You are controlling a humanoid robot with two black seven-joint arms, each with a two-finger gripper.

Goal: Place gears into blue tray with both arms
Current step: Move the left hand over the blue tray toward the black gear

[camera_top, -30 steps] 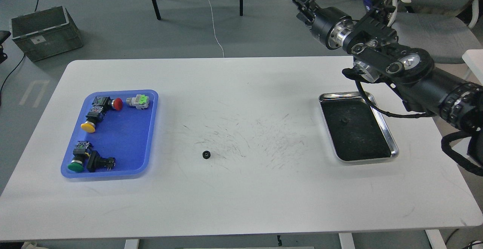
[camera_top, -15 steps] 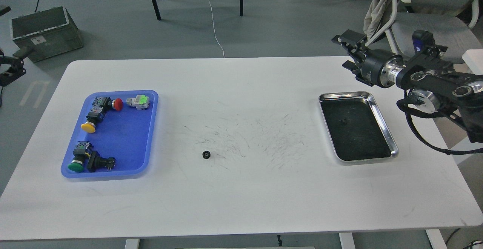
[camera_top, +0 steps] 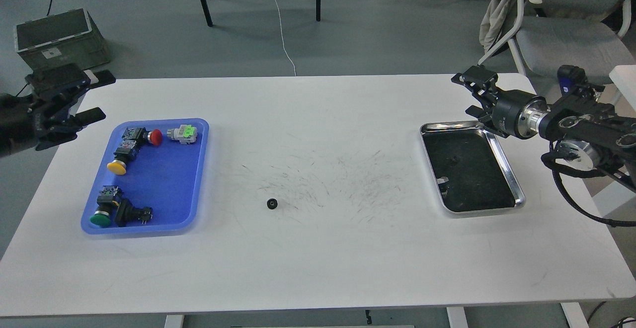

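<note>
White bench, mid-front: one gear (camera_top: 271, 203) — tiny, likely to slip or skid. Left gripper (camera_top: 92, 97) and right gripper (camera_top: 476, 95) — jaws apart, empty, well apart from it.

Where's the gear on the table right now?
In the head view, the gear lies alone on the white table, left of centre, between the blue tray and the steel tray, nearer the blue one.

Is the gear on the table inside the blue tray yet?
Out. The gear lies on the bare white table, well right of the blue tray.
</note>
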